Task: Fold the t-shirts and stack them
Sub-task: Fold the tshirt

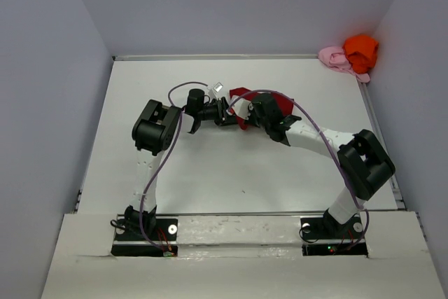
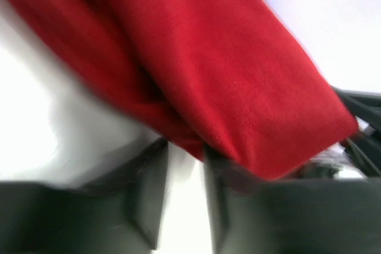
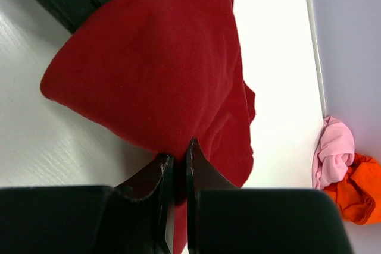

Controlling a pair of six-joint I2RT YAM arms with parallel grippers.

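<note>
The dark red t-shirt (image 1: pixel 242 94) is bunched up at the middle of the table, held by my right gripper. My left gripper (image 1: pixel 229 113) is at its left side; in the blurred left wrist view the jaws (image 2: pixel 186 150) stand a little apart, with the shirt's (image 2: pixel 226 75) lower edge loose at their tips. My right gripper (image 1: pixel 257 114) is at the shirt's right side; its jaws (image 3: pixel 177 156) are shut on a fold of the shirt (image 3: pixel 155 69). The pale pink t-shirt (image 1: pixel 334 57) and the bright orange t-shirt (image 1: pixel 360 48) lie crumpled together in the far right corner.
White table (image 1: pixel 210 187) with grey walls on the left, the back and the right. The pink (image 3: pixel 333 153) and orange (image 3: pixel 357 191) shirts also show in the right wrist view against the wall. A small white tag (image 1: pixel 218 87) is fixed to the left gripper.
</note>
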